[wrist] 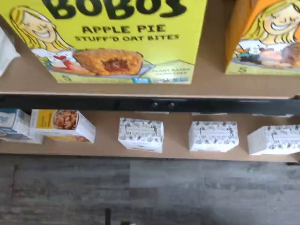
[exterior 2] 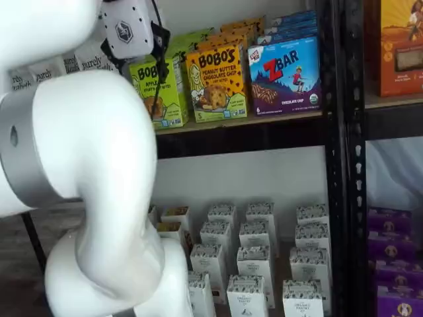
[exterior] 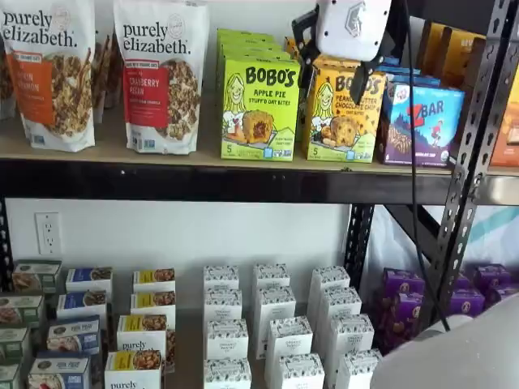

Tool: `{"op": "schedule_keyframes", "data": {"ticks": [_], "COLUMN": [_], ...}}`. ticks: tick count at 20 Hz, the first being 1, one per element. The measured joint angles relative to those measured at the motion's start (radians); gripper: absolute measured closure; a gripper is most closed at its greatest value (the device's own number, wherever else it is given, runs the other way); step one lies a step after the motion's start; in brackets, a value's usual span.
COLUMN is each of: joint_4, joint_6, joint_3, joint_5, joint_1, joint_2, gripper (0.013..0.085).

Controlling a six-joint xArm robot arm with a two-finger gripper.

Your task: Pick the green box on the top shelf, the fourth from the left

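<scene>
The green box [exterior: 260, 108] stands upright on the top shelf [exterior: 203, 154], long axis vertical, printed front facing out toward the room. It's the front one of a row of the same green cartons running back toward the wall. On one side it has a granola bag [exterior: 160, 74], on the other the yellow-orange box [exterior: 344, 113], with a blue box [exterior: 419, 123] past that. In the wrist view the green box [wrist: 112, 40] fills the upper left of the picture, its lettering reading straight across, and the orange one [wrist: 262, 37] sits just beside it with a strip of bare shelf between them.

The gripper [exterior: 334, 69] hangs in front of the top shelf, its white body above the yellow-orange box in a shelf view, and its two black fingers stand wide apart with nothing between them. It's near the green box but not touching it. Small white cartons [exterior: 272, 324] line the shelf level below.
</scene>
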Motion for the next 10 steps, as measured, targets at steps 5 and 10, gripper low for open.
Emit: {"op": "schedule_keyframes", "data": {"ticks": [5, 10], "joint_4": [-0.002, -0.006], "joint_6": [0.014, 0.034], "joint_3": [-0.02, -0.038], "joint_5": [-0.026, -0.073], "joint_1": [0.016, 0.038], "joint_2": [0.023, 0.054], "gripper": [0.013, 0.013]}}
